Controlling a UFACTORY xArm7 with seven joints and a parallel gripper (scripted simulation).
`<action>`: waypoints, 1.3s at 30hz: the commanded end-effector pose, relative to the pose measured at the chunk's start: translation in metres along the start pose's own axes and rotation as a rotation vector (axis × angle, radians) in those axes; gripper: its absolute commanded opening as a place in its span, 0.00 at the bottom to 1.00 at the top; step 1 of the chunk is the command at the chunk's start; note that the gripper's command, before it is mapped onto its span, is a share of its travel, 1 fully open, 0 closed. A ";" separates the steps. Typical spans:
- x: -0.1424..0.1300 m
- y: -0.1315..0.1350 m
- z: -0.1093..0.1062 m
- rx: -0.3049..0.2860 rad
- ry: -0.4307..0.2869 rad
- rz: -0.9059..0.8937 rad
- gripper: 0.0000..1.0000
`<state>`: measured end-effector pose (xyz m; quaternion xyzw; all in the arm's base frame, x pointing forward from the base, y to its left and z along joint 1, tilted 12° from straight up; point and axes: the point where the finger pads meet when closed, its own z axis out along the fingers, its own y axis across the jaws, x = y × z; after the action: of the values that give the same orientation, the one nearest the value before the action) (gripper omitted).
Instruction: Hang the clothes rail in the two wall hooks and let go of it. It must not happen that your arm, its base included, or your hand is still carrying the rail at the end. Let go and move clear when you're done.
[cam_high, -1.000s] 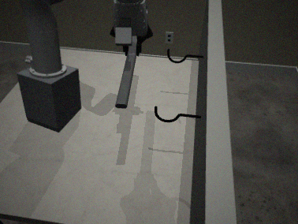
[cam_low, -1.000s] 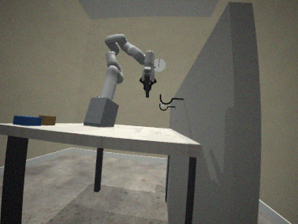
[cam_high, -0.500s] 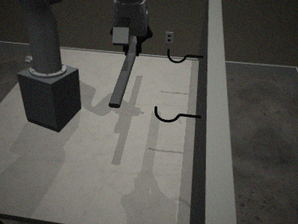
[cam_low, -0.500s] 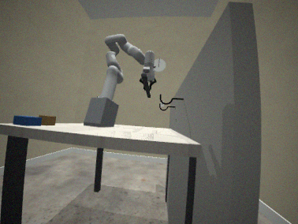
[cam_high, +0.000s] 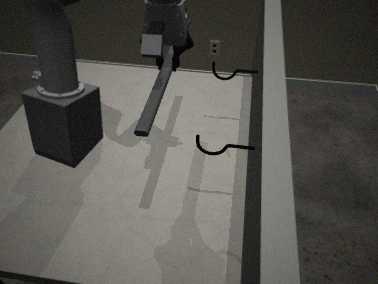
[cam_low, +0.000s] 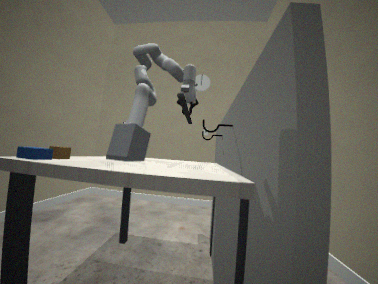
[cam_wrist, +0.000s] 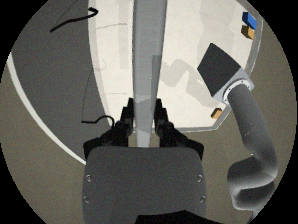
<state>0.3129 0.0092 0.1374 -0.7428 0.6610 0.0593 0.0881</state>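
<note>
High above the desk (cam_high: 100, 220), the gripper (cam_wrist: 144, 124) clenches the grey clothes rail (cam_high: 155, 97) near its middle, its dark fingers pressed against both sides of the bar. In the top view the rail slants from the gripper at 12 o'clock down toward 7 o'clock, its near end hanging over the desk with a long shadow beneath. Two black wall hooks jut from the wall (cam_high: 274, 150) at 3 o'clock: the far hook (cam_high: 223, 75) sits just right of the gripper, the near hook (cam_high: 212, 148) lies to the right of the rail's near end. The rail touches neither hook. In the exterior view the arm (cam_low: 150, 75) rises from its grey base block (cam_low: 128, 142), while a blue block (cam_low: 34, 152) and a brown block (cam_low: 60, 152) rest at the desk's far-left edge.
</note>
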 end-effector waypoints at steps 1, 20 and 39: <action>0.000 -0.001 -0.001 0.004 0.001 0.000 0.00; 0.000 -0.019 -0.001 0.004 0.001 0.001 0.00; 0.000 -0.053 -0.002 0.004 0.001 0.001 0.00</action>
<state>0.3580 0.0143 0.1399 -0.7426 0.6613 0.0592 0.0882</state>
